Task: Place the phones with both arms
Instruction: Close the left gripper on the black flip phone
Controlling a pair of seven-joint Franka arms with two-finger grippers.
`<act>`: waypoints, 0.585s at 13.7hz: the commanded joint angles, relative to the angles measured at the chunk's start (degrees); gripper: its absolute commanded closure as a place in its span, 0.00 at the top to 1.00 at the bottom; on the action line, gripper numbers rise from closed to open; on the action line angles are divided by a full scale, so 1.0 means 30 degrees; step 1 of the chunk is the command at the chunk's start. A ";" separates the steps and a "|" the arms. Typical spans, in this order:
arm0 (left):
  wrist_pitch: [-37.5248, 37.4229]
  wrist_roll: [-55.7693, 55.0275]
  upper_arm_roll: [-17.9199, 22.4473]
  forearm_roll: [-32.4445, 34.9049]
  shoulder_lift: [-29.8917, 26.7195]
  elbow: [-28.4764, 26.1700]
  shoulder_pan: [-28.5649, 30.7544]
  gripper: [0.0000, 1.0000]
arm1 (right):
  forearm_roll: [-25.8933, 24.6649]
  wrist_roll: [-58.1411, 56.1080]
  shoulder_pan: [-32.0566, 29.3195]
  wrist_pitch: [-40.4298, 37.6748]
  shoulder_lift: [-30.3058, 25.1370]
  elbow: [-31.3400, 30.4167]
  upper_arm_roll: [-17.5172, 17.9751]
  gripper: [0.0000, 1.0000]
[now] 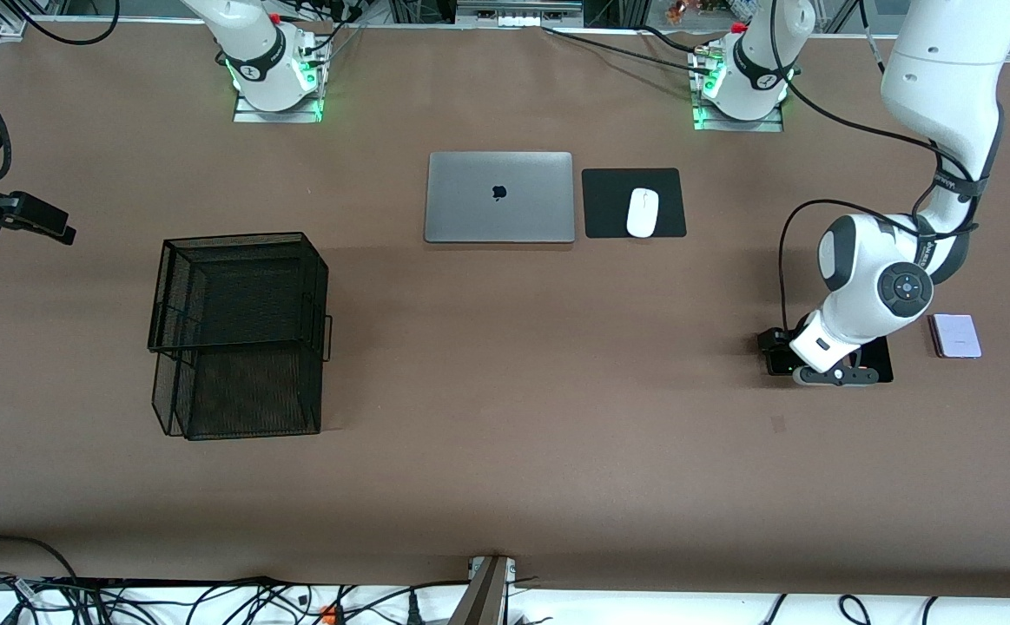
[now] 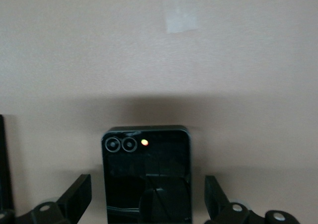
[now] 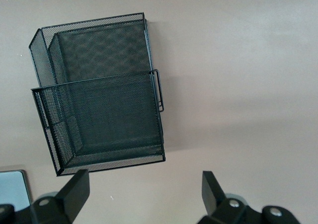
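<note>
A small squarish black flip phone (image 2: 147,177) lies flat on the brown table, twin lenses up. My left gripper (image 2: 147,184) is low over it and open, with one finger on each side and gaps to the phone. In the front view the left gripper (image 1: 830,375) hides most of this phone; a black corner (image 1: 880,356) shows beside the hand. The pale lavender flip phone (image 1: 956,336) lies beside it, toward the left arm's end of the table. A dark edge (image 2: 2,164) may be the slim black slab. My right gripper (image 1: 53,227) hangs open and empty, high above the right arm's end of the table (image 3: 144,182).
A black two-tier wire mesh basket (image 1: 240,334) stands toward the right arm's end of the table, also in the right wrist view (image 3: 99,100). A closed silver laptop (image 1: 499,197) and a white mouse (image 1: 643,212) on a black pad (image 1: 609,204) lie nearer the bases.
</note>
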 commanded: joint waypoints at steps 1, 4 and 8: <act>0.0482 -0.0011 0.0004 -0.0183 0.0259 -0.0039 0.0035 1.00 | 0.0031 0.0250 -0.0274 0.0036 -0.0311 -0.0120 0.0325 1.00; 0.0482 -0.0040 -0.0025 -0.0212 0.0464 -0.0010 0.0035 1.00 | 0.0031 0.0221 -0.0274 0.0007 -0.0281 -0.0120 0.0325 1.00; 0.0132 -0.0421 -0.0083 -0.0212 0.0319 0.0136 -0.0024 0.19 | 0.0031 0.0191 -0.0245 0.0007 -0.0281 -0.0120 0.0325 1.00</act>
